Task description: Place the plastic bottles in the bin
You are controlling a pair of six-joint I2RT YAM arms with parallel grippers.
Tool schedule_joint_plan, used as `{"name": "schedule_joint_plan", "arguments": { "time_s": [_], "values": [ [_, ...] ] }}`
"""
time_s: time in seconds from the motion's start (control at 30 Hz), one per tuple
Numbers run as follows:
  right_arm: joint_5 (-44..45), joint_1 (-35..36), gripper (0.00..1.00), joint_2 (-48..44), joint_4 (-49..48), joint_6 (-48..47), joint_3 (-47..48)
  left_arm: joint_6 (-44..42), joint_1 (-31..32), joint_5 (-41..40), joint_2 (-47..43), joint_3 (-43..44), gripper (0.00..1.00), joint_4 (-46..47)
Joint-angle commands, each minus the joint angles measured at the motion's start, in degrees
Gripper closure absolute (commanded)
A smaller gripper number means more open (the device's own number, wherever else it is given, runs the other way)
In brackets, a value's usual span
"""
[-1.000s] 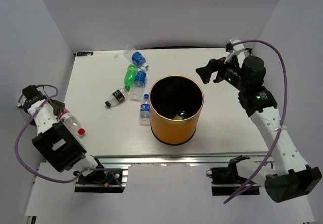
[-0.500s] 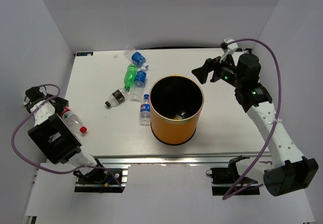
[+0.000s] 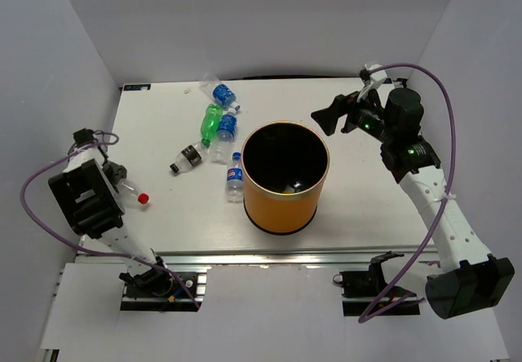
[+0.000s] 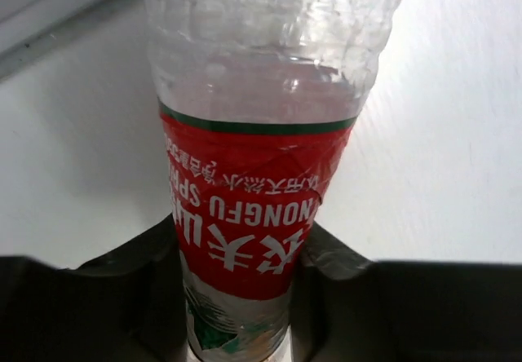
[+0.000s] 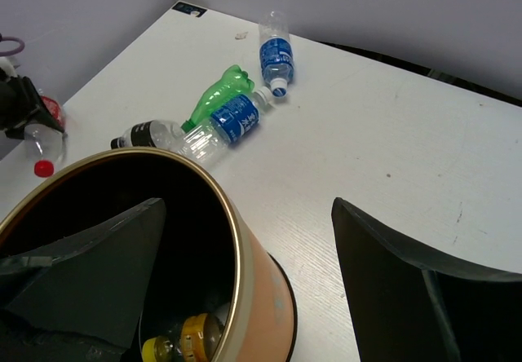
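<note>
our left arm (image 3: 81, 203) sits folded low at the near left edge of the bench (image 3: 367, 207), with its wrist turned to the right. the left gripper (image 4: 238, 293) is clenched on the red-labelled bottle (image 4: 245, 207), with a black finger pressed against each side of the label (the wrist view shows no gap there). the bottle is held roughly level, low over the bench, its red cap (image 3: 143, 200) pointing right, well apart from the bin (image 3: 285, 215).

our right arm (image 3: 432, 191) climbs from its near right base toward the far side and bends left at the wrist. the right gripper (image 3: 325, 111) hangs released, jaws spread wide, just beyond the bin's far right rim.

left of the bin lie the other bottles. a blue-labelled bottle (image 3: 235, 176) is just beside the bin's wall, with a dark-capped bottle (image 3: 189, 156) further left. a green bottle (image 3: 212, 120) touches a second blue-labelled bottle (image 3: 227, 125), and a third blue-labelled bottle (image 3: 222, 94) lies farthest. inside the bin we see a yellow cap (image 5: 192, 337).
</note>
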State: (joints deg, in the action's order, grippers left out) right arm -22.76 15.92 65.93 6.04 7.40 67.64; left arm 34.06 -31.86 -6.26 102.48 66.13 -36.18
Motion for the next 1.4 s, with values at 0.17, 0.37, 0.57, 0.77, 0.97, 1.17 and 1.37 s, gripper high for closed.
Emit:
{"name": "schedule_joint_plan", "arguments": {
  "time_s": [0.17,0.37,0.57,0.77,0.97,1.17,1.37],
  "values": [
    [1.05,-0.28,0.11,-6.25,-3.06,0.77,-1.28,2.67,15.22,0.62,-15.27,21.27,0.67,-11.37],
    [5.36,-0.45,0.11,-7.31,-1.39,2.35,-1.63,1.19,45.49,12.58,-22.05,33.52,0.62,-1.11],
    [6.59,-0.63,0.11,-7.92,-0.95,3.50,-1.89,-3.82,68.90,10.29,-19.96,37.23,0.44,1.38],
    [8.44,-0.81,0.11,-9.76,-0.86,2.97,-3.56,-6.20,73.69,11.89,-24.75,33.64,0.17,-2.14],
    [8.79,-0.81,0.11,-10.03,-1.30,2.97,-4.44,-9.88,73.78,22.78,-30.49,28.44,0.02,1.38],
    [8.00,-0.81,0.11,-9.42,-1.38,2.97,-4.27,-18.30,73.78,-4.33,-33.56,32.41,0.02,-8.73],
    [4.48,-0.81,0.11,-7.49,-1.65,1.83,-4.00,-40.28,72.55,-10.63,-44.37,11.95,0.02,2.16]
  ]
}}
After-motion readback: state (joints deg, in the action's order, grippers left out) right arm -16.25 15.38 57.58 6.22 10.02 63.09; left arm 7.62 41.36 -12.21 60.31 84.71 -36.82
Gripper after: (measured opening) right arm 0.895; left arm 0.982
